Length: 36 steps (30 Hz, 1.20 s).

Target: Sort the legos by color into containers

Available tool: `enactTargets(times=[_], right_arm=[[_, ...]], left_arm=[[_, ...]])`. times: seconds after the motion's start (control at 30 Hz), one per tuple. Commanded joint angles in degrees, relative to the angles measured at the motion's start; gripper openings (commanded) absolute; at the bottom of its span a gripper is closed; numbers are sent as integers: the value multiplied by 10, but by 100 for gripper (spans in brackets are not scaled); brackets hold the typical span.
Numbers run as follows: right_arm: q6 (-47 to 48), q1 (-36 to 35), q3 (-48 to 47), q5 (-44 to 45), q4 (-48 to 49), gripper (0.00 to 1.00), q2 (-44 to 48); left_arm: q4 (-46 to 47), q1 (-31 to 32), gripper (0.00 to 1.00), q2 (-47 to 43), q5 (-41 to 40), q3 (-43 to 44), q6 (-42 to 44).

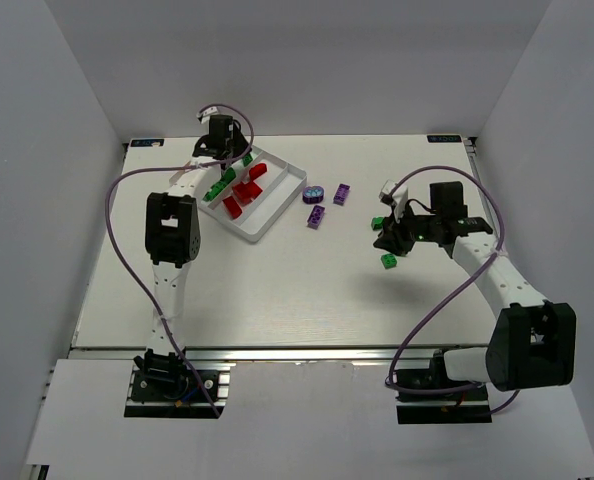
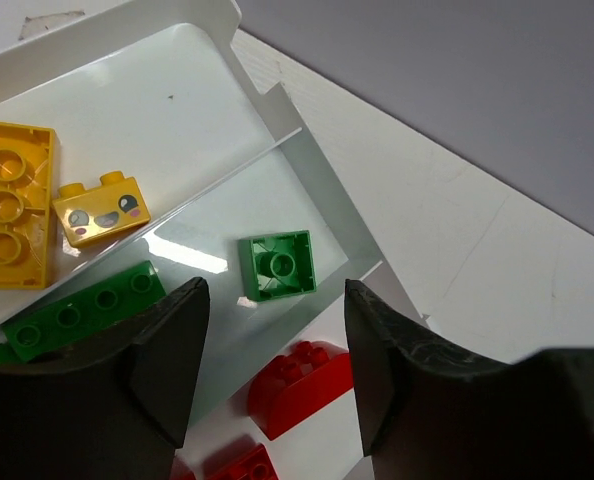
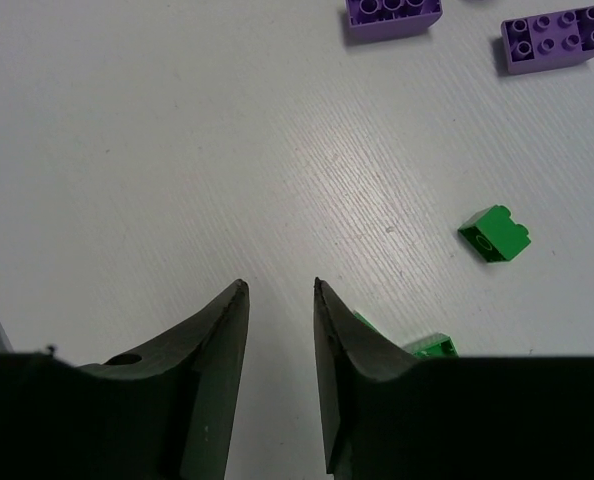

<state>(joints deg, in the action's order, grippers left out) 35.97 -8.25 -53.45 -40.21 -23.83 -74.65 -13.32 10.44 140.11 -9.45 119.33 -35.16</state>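
White table (image 1: pixel 277 290) bears tray (image 2: pixel 177 110) holding face-printed yellow brick (image 2: pixel 102 210).

White tray (image 2: pixel 177 90), red brick (image 2: pixel 297 385), green brick (image 2: pixel 278 265), face-printed yellow brick (image 2: pixel 101 211).

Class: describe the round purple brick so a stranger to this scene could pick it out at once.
Find the white tray on the table's far left part. Of three purple bricks loose just right of it, the round purple brick is nearest the tray. The rectangular purple bricks beside it have corners; it alone is round.
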Motion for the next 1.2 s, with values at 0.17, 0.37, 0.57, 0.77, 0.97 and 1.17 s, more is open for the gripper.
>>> enactTargets(times=[0.17, 0.37, 0.57, 0.77, 0.97, 1.17], right_arm=[[-31, 3, -54, 57, 5, 40, -38], [-4, 12, -114, 142, -62, 28, -95], [159, 41, -203, 158, -167, 25, -159], [459, 95, -225, 57, -326, 89, -204], [636, 105, -228, 57, -366, 87, -255], [618, 105, -233, 52, -315, 82, -291]], left_arm=[[13, -6, 58, -117, 1, -7, 31], [106, -26, 0, -314, 69, -299, -7], [104, -37, 44, -529, 170, -545, -10], [49, -37, 59, -715, 211, -697, 1], [-26, -37, 64, -892, 175, -794, -19], [-53, -37, 65, -1013, 146, -885, -88]])
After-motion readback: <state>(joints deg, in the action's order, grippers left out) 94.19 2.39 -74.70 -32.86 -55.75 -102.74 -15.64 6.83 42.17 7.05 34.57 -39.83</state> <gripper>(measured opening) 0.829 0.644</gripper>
